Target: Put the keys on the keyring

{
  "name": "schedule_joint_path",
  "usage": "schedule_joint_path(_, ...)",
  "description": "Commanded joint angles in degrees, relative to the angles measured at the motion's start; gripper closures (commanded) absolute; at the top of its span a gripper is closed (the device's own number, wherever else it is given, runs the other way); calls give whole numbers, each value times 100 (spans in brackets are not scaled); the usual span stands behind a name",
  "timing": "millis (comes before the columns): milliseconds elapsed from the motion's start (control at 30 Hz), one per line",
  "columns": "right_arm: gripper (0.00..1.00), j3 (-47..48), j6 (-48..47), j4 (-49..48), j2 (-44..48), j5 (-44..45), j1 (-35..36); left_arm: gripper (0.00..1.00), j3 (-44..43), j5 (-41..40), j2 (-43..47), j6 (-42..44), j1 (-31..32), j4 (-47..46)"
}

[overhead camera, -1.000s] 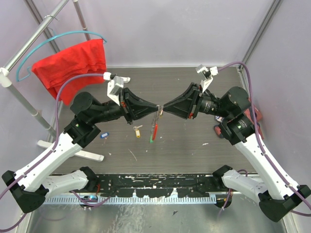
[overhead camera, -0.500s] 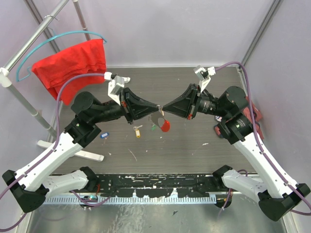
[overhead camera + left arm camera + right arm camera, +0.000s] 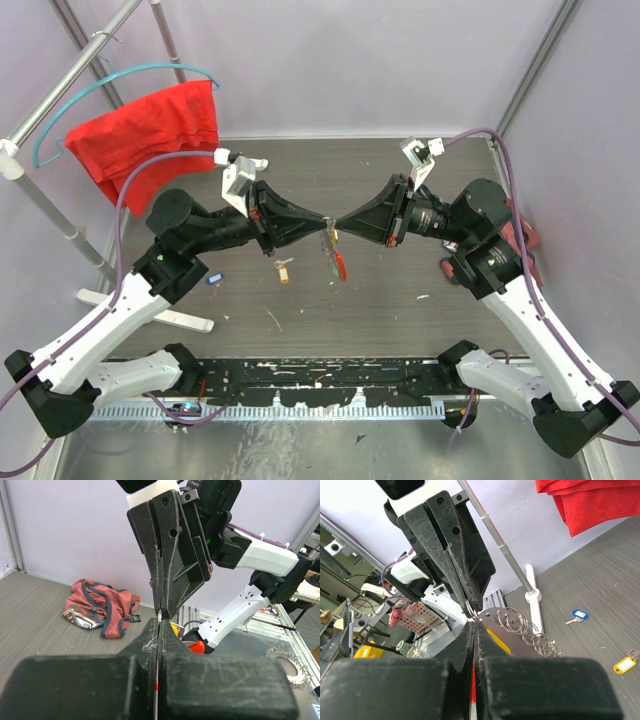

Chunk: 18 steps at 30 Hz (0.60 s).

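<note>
My left gripper and right gripper meet tip to tip above the middle of the table. Both are shut on the top of the keyring, whose red bar hangs below them. In the right wrist view my right gripper pinches beside a silver loop held at the left fingers. A grey holed plate with several rings hangs there. A red sliver shows between the jaws of the left gripper. A yellow-tagged key and a blue-tagged key lie on the table.
A red cloth hangs from a hanger on a rack at the back left, with the rack's white foot on the table. A crumpled reddish garment lies at the right edge, behind the right arm.
The right gripper has closed at the left gripper's tip. The keyring swung and spun beneath them and now hangs slightly right of where it was.
</note>
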<state>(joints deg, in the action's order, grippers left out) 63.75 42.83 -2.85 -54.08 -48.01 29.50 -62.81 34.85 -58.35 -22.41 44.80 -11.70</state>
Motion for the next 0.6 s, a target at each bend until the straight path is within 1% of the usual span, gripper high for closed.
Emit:
schedule_joint_path(0, 99, -10, 111, 56, 172, 63, -14, 100, -152, -60, 44, -12, 17, -441)
schedule_joint_path(200, 99, -48, 142, 170, 152, 20, -6, 100, -179, -25, -14, -63, 20, -522)
schedule_joint_path(400, 97, -17, 145, 279, 14, -26, 24, 100, -261, 35, -75, -55, 63, -515)
schedule_joint_path(567, 91, -21, 133, 268, -80, 0, 101, 100, -341, 39, -140, 18, 172, -451)
